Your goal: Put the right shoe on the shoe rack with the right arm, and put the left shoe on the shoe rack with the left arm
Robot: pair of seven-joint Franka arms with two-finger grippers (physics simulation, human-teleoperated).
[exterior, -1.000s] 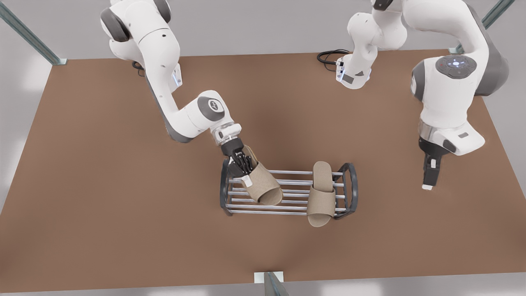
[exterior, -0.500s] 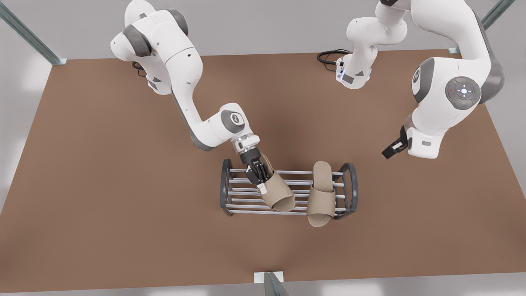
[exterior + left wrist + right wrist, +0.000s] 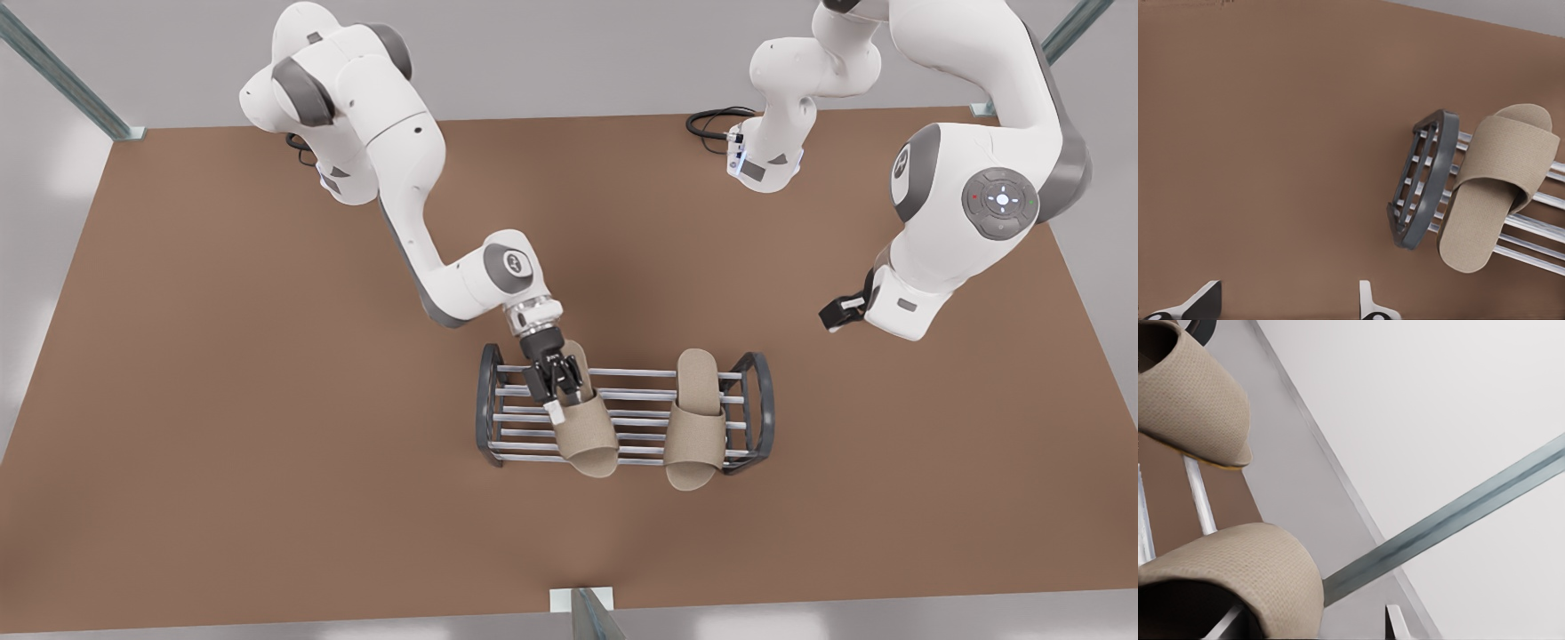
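Observation:
The shoe rack (image 3: 487,409) stands mid-table. One beige slipper, the left shoe (image 3: 695,418), lies across its bars at the front view's right end, toe overhanging the near edge; it appears as the left shoe (image 3: 1491,193) beside the rack's end hoop (image 3: 1425,180). My right gripper (image 3: 558,391) is open at the heel side of the strap of the right shoe (image 3: 587,431), which rests across the bars near the middle. Close up, that right shoe (image 3: 1238,573) sits beside the left shoe (image 3: 1191,400). My left gripper (image 3: 836,313) hangs open, off the rack's right end.
The brown table (image 3: 222,400) spreads wide on all sides of the rack. A black cable (image 3: 711,120) coils at the far arm base. Metal frame posts (image 3: 62,76) stand at the table's far corners, and a short post (image 3: 582,609) at the near edge.
My right gripper carried its slipper toward the rack's middle and swung it square across the bars. My left gripper rose, turned sideways and drew nearer to the rack.

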